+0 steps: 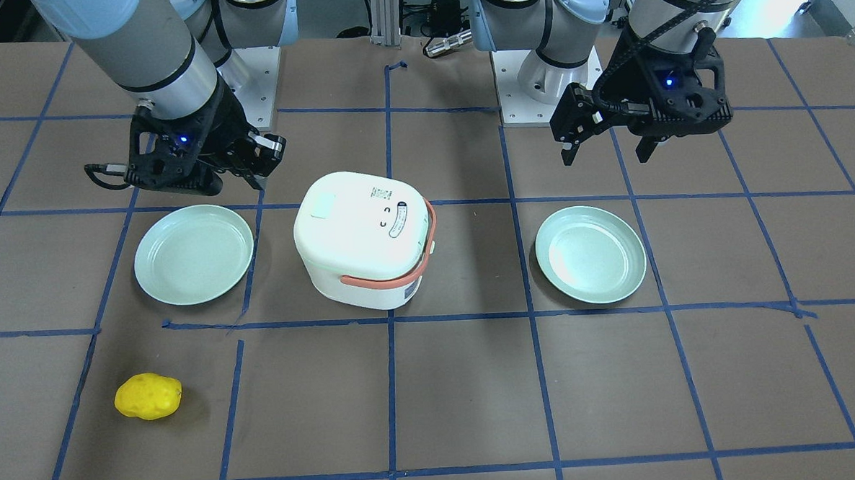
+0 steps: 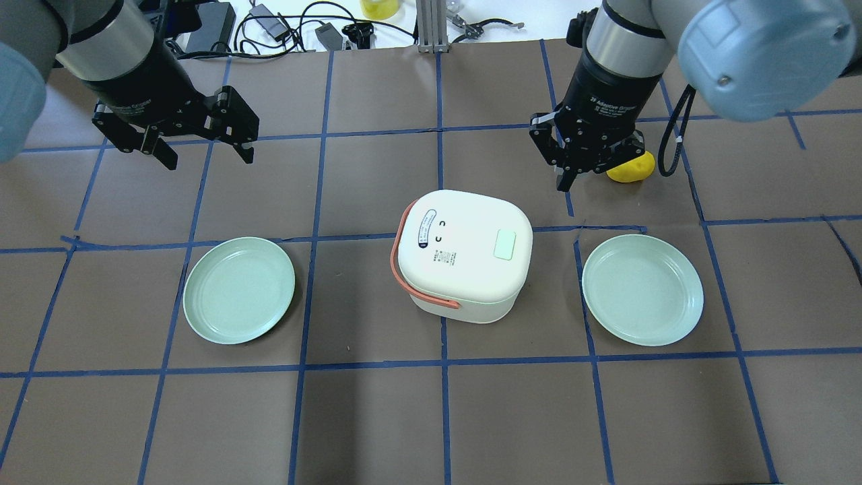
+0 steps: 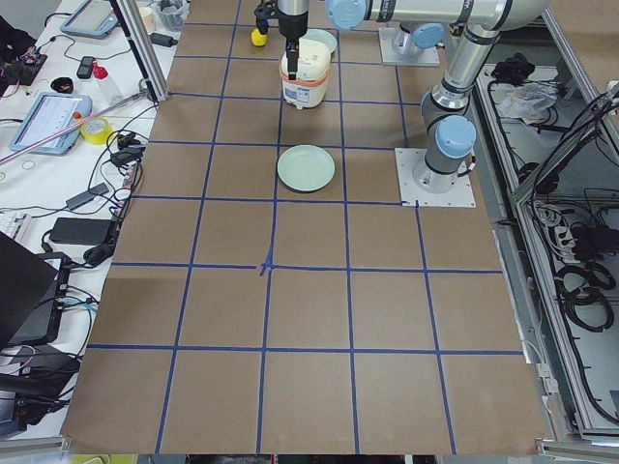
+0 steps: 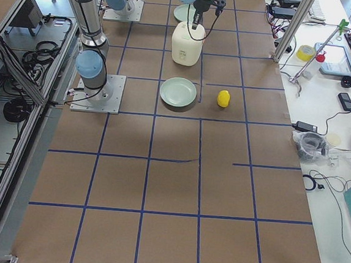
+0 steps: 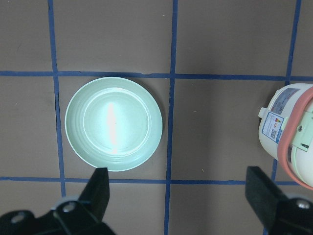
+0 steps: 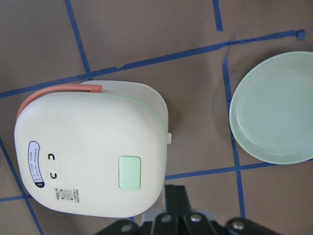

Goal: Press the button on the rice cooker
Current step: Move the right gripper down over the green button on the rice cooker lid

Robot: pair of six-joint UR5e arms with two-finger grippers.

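Note:
The white rice cooker [image 2: 461, 252] with a coral handle stands mid-table, lid closed. Its pale green button [image 2: 504, 244] sits on the lid's right side; it also shows in the right wrist view [image 6: 130, 172] and the front view [image 1: 323, 205]. My right gripper [image 2: 562, 182] is shut and empty, hovering beyond the cooker's far right corner, above the table; in the right wrist view [image 6: 175, 196] its closed fingers sit just past the button side of the lid. My left gripper [image 2: 202, 151] is open and empty, high over the table far left of the cooker.
Two pale green plates lie either side of the cooker, one on the left [image 2: 239, 289] and one on the right [image 2: 642, 289]. A yellow lumpy object [image 2: 633, 168] lies on the table beyond the right plate. Blue tape lines grid the brown table.

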